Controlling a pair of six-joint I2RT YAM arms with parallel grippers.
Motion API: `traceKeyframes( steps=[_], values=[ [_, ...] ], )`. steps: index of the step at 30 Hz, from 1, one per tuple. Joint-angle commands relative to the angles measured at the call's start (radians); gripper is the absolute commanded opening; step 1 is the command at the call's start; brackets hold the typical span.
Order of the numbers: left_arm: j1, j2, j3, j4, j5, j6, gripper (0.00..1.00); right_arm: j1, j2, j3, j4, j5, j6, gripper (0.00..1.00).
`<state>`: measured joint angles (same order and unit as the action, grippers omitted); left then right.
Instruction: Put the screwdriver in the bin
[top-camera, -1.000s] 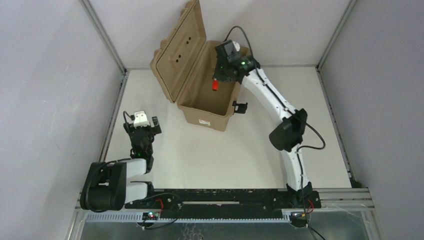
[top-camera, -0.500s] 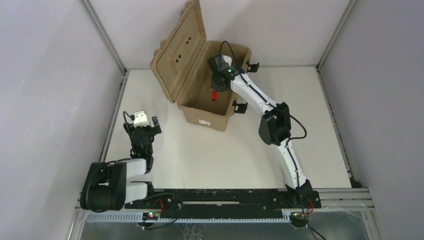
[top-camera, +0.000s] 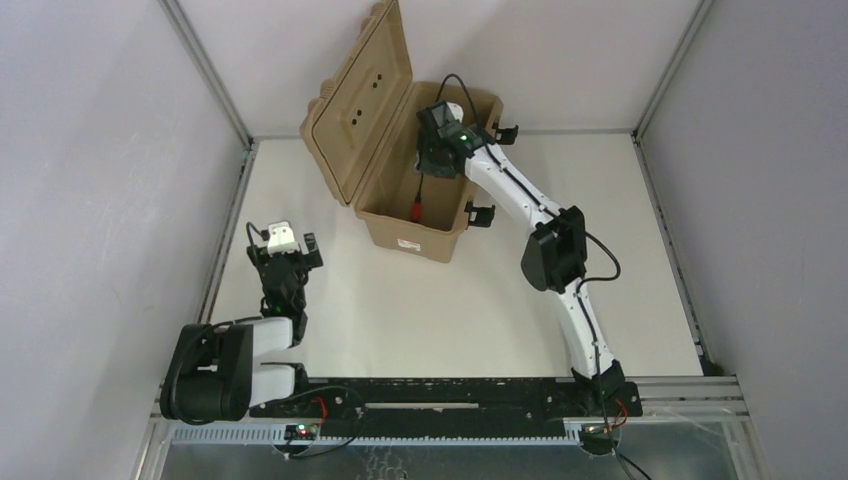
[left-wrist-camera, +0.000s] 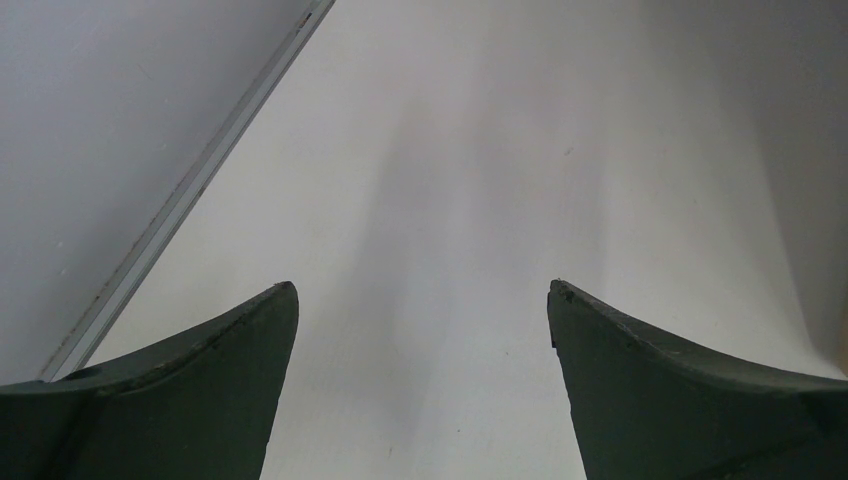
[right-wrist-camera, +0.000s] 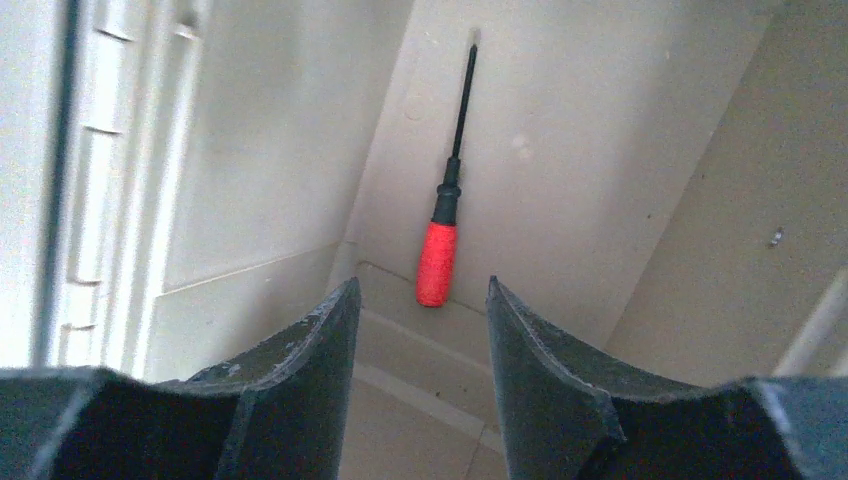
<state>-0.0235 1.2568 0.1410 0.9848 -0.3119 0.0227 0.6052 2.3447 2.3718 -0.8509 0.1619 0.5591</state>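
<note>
Screwdriver work had reached this state: the small slim screwdriver with the short red handle and thin dark metal shaft (top-camera: 418, 205) lay inside the large tan rectangular hard plastic bin (top-camera: 435, 245), and no hand touched it. In the right wrist view the screwdriver (right-wrist-camera: 441, 248) rested free on a pale inner surface of the bin (right-wrist-camera: 600, 130), its red handle nearest to the camera at a low step in the plastic and its shaft pointing away. The right hand (right-wrist-camera: 420, 283) hung over the open bin with its two dark fingers (right-wrist-camera: 300, 380) spread apart and with nothing between them. In the top view this right hand (top-camera: 432, 168) was above the far half of the bin, and the white arm reached to it from the near right side of the table (top-camera: 450, 310). The ribbed hinged lid (top-camera: 362, 100) stood open and leaned to the left. Two black latches (top-camera: 480, 213) stuck out on the right side of the bin, and a small label (top-camera: 410, 243) was on the near wall. The left hand (top-camera: 285, 255) was well apart from the bin, low over the left part of the table. In its own wrist view the left hand (left-wrist-camera: 422, 290) was spread wide and held nothing, with only the white table surface between its fingers.
</note>
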Motion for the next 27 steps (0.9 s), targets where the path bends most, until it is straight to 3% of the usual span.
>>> traceKeyframes(
  steps=[1,7,11,12,16,27],
  values=[
    [0.008,0.003,0.044,0.087,-0.015,-0.017,1.00,0.002,-0.150,0.033,0.038,-0.022,-0.049,0.61],
    [0.008,0.003,0.044,0.087,-0.016,-0.017,1.00,-0.013,-0.267,0.029,-0.003,-0.029,-0.120,0.73],
    [0.008,0.002,0.044,0.087,-0.015,-0.017,1.00,-0.066,-0.390,-0.060,-0.039,-0.045,-0.158,0.84],
    [0.008,0.004,0.044,0.087,-0.015,-0.017,1.00,-0.086,-0.427,-0.117,-0.041,-0.051,-0.174,0.91],
    [0.008,0.002,0.044,0.087,-0.015,-0.016,1.00,-0.197,-0.580,-0.338,-0.026,-0.026,-0.220,0.99],
    [0.008,0.003,0.043,0.087,-0.016,-0.017,1.00,-0.664,-0.925,-0.916,0.168,-0.183,-0.258,1.00]
  ],
)
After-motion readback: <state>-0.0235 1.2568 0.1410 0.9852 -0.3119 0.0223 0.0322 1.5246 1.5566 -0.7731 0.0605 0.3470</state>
